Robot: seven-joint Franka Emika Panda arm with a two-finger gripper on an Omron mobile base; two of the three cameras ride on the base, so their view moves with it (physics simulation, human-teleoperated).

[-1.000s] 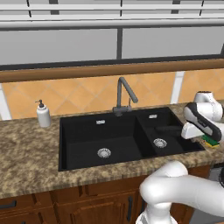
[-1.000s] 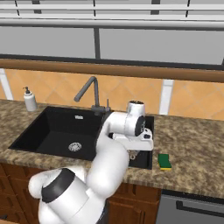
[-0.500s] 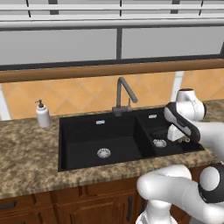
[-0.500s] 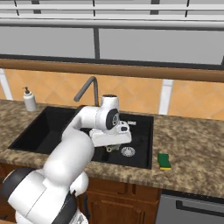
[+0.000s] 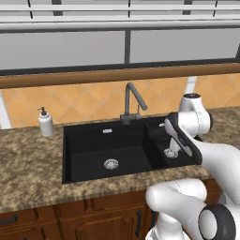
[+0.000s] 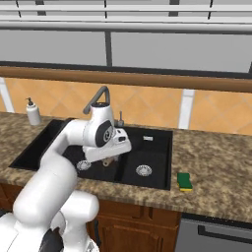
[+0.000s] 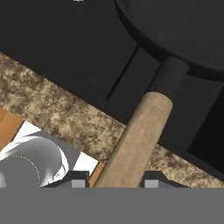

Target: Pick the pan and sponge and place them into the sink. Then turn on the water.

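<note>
No item delivered yet: pan [image 7: 183, 39] carried over sink [image 5: 89, 150]; tool [image 7: 114, 183] still closed around handle; sponge [image 6: 185, 181] left on worktop [image 6: 216, 172].

Soft, even light fills the kitchen, with no glare and hardly any shadow on the speckled brown granite tabletop [image 5: 28, 173]. The black rectangular double-basin sink [image 6: 162, 147] swallows detail, and every edge looks slightly soft and blocky.
</note>
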